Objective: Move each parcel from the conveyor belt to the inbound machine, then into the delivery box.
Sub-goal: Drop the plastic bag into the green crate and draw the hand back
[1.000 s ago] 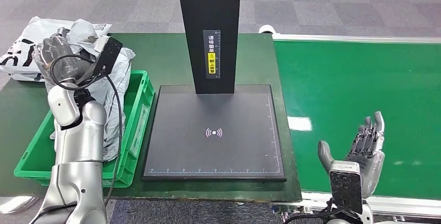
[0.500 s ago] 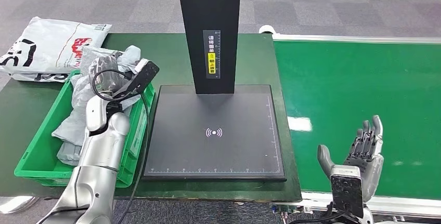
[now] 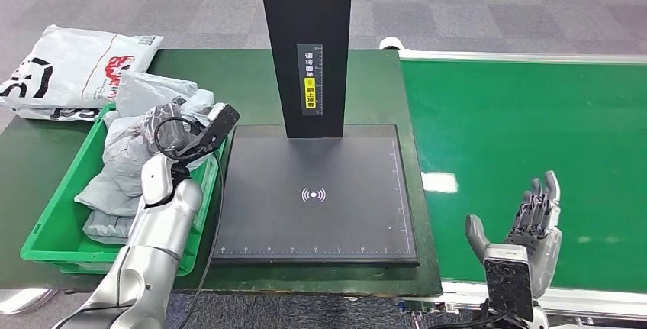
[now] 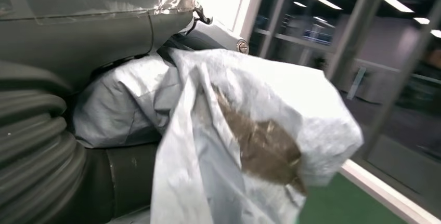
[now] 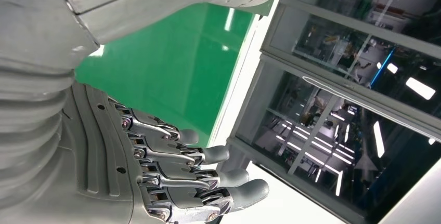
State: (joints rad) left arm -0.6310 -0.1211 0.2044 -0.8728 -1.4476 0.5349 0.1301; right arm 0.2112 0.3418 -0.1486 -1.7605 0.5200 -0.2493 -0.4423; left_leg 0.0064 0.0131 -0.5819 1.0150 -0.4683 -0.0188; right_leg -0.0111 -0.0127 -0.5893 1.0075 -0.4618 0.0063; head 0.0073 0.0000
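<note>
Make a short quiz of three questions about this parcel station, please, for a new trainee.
1. True or false: a parcel lies on the black scan plate of the inbound machine.
2. Where is the left hand? A) above the conveyor belt B) by the grey parcels in the green delivery box C) on the scan plate
3. Fill the gap: the right hand hovers over the green ____, fingers apart, holding nothing.

Key:
1. False; the plate is bare.
2. B; the left wrist view shows grey parcel wrap against the hand.
3. Conveyor belt.
</note>
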